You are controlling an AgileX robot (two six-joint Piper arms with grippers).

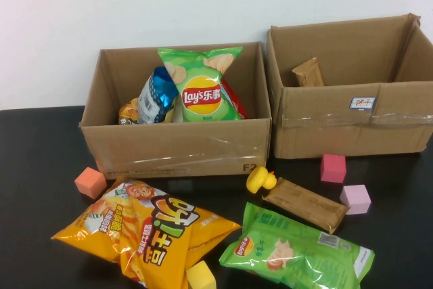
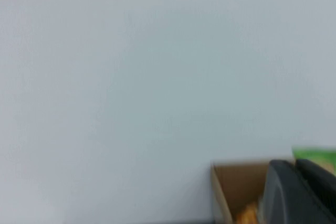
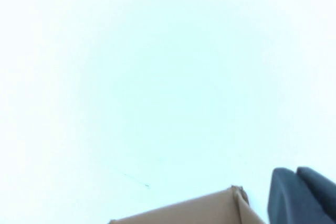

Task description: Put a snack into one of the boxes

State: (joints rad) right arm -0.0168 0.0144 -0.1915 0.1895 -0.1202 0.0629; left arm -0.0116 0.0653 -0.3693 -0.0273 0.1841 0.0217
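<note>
Currently neither arm is showing in the high view; both are sitting pulled back, wrist cameras facing the wall. The left gripper (image 2: 302, 192) is appearing only as a dark finger edge near the left box (image 1: 176, 148), and the right gripper (image 3: 302, 195) likewise beside a corner of the right box (image 1: 352, 126); both pairs of fingers are fully shut, and neither is visibly holding anything. The left box is already carrying a green chip bag (image 1: 201, 86) standing upright, a blue packet (image 1: 154, 96) and more; the right box is holding one brown bar (image 1: 308, 72). Loose snacks are lying on the black table (image 1: 40, 167) in front: an orange bag (image 1: 145, 231), a flat green bag (image 1: 298, 252), and a brown wrapped bar (image 1: 306, 204) touching a yellow duck (image 1: 260, 179). Foam cubes are scattered around them. A sensible pick is probably the brown wrapped bar for the right arm: gripping across its narrow width, approaching from the side away from the duck, lifting clear of the box wall before releasing.
</note>
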